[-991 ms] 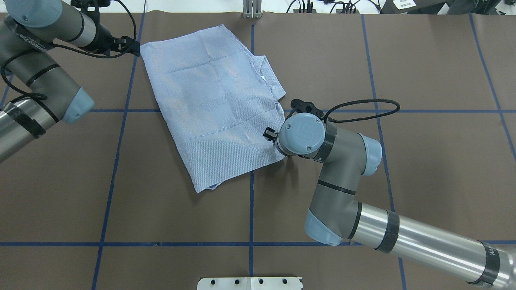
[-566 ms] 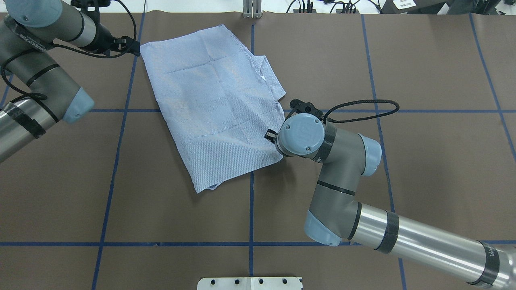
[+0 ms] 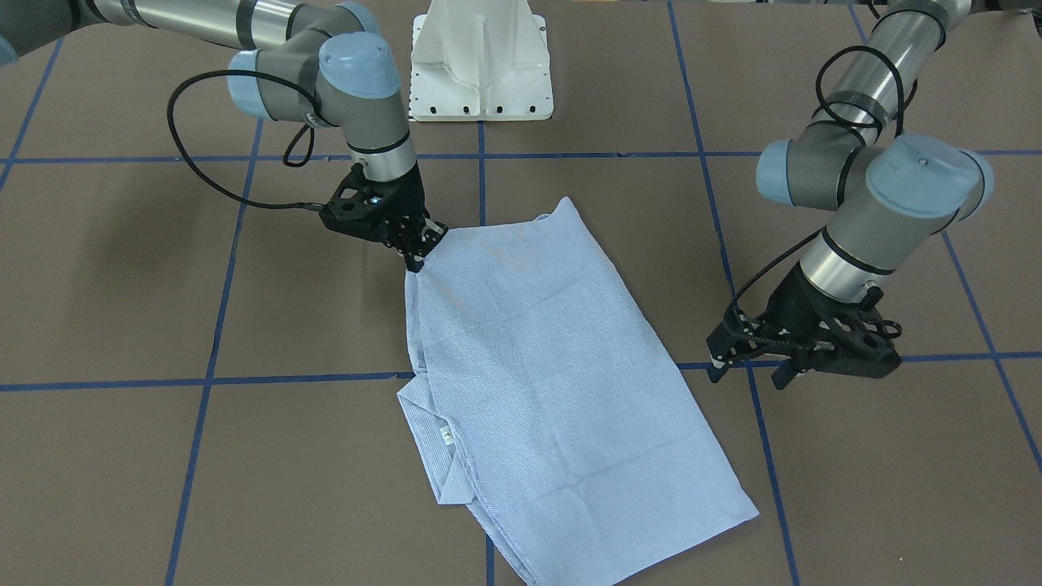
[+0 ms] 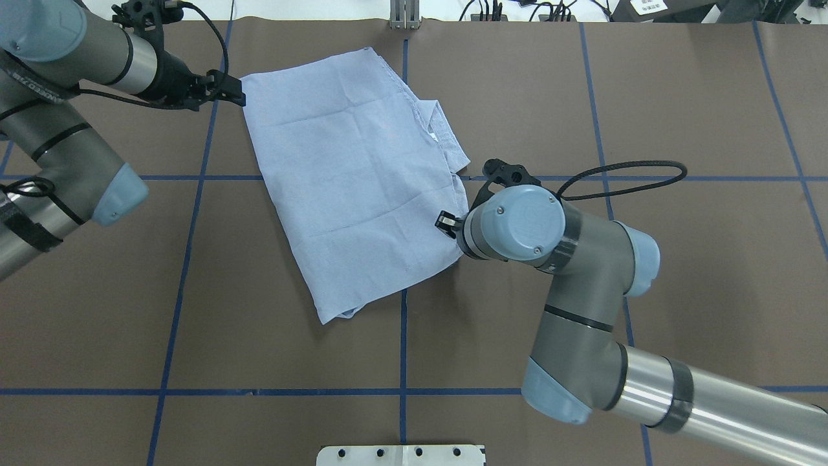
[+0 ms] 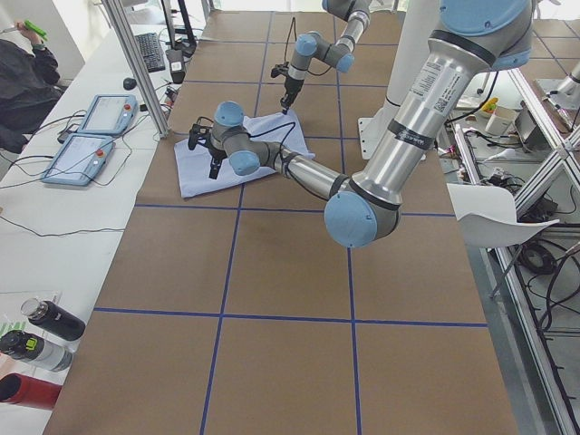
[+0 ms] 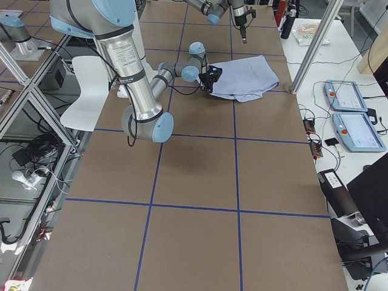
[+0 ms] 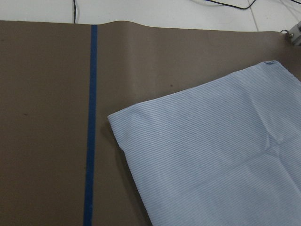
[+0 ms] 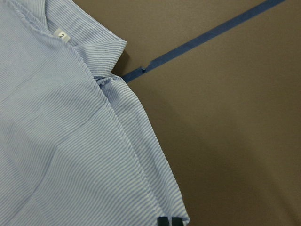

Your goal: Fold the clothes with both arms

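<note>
The light blue striped shirt (image 3: 553, 374) lies folded into a rough rectangle on the brown table, collar and white label (image 3: 445, 435) at one side. It also shows in the overhead view (image 4: 349, 175). My right gripper (image 3: 417, 248) is shut on the shirt's edge near a corner; the right wrist view shows the fingertips (image 8: 168, 221) pinched on the hem. In the overhead view the right gripper (image 4: 446, 223) sits at the shirt's right edge. My left gripper (image 3: 749, 370) is open and empty, hovering beside the shirt's far left corner (image 4: 249, 81). That corner shows free in the left wrist view (image 7: 113, 120).
Blue tape lines (image 4: 403, 336) mark a grid on the brown table cover. The white pedestal base (image 3: 480, 65) stands at the robot's side of the table. Tablets (image 5: 91, 136) and bottles (image 5: 41, 331) lie on the white bench beyond the far edge.
The right gripper has closed on the shirt's edge and risen a little. The left gripper has moved right, staying beside the far left corner.
</note>
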Tool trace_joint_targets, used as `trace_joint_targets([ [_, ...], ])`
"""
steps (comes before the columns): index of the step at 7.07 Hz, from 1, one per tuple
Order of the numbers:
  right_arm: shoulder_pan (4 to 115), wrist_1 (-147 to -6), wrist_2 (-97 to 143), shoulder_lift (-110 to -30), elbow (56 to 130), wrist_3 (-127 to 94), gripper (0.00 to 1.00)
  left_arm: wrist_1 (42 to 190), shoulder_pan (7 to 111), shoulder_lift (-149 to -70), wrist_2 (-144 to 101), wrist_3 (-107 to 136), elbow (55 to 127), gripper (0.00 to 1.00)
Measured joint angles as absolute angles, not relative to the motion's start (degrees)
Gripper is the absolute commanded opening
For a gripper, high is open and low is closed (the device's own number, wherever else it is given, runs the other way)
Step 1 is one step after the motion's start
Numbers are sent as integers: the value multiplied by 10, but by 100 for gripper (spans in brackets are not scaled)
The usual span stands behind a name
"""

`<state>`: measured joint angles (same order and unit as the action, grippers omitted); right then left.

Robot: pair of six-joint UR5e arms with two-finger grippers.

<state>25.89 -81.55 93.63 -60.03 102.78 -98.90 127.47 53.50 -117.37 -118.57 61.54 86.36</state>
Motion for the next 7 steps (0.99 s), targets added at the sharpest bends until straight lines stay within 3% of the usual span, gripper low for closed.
trace_joint_targets([
  [3,192,-901,898,-639,1152,-1033,0,1276,418,-1123,-1190,740,982,100],
  [7,157,-918,864,-661,1179,-1059,0,1275,203,-1018,-1048,891,1103,96],
])
